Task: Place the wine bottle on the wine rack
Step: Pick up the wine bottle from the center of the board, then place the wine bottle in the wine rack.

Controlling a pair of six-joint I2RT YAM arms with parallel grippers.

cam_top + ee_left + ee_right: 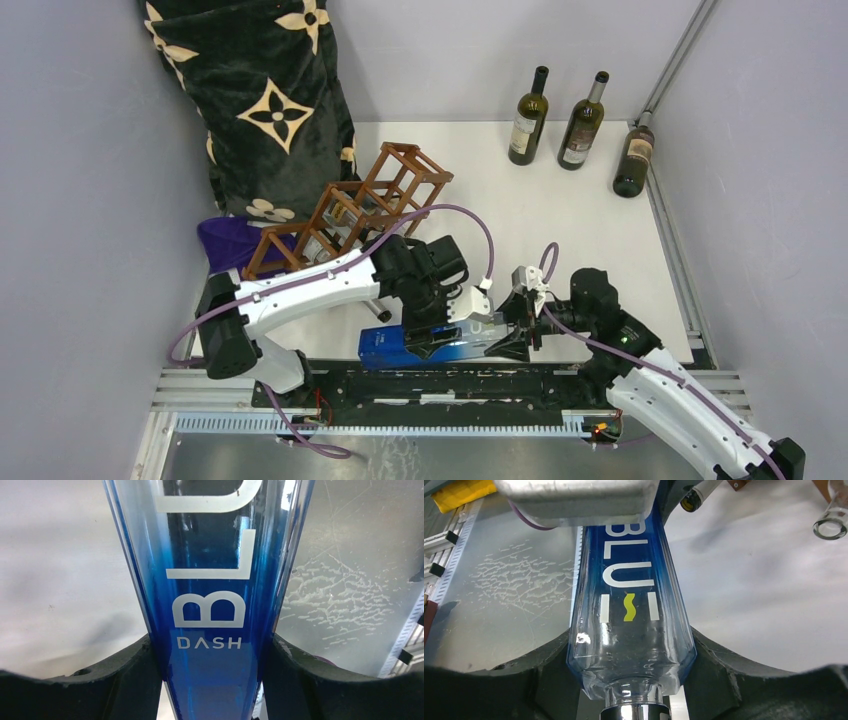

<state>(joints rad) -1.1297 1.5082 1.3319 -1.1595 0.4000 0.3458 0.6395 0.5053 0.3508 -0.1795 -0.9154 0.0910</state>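
Wine bottle (210, 580) | clamped in left hand (210, 652) | right hand (631, 650) clasping its shoulder

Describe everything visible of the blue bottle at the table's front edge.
The blue bottle is horizontal, flat-sided, see-through, deep blue fading to clear at the shoulder, with white BLU and DASH lettering, a yellow squiggle and a shiny silver neck. The left end effector clamps its blue body; the right end effector grips the shoulder.

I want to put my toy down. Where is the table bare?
Bare white tabletop lies between the reddish-brown wooden rack and the three dark glass bottles. The near edge is crowded around the square blue glass bottle.
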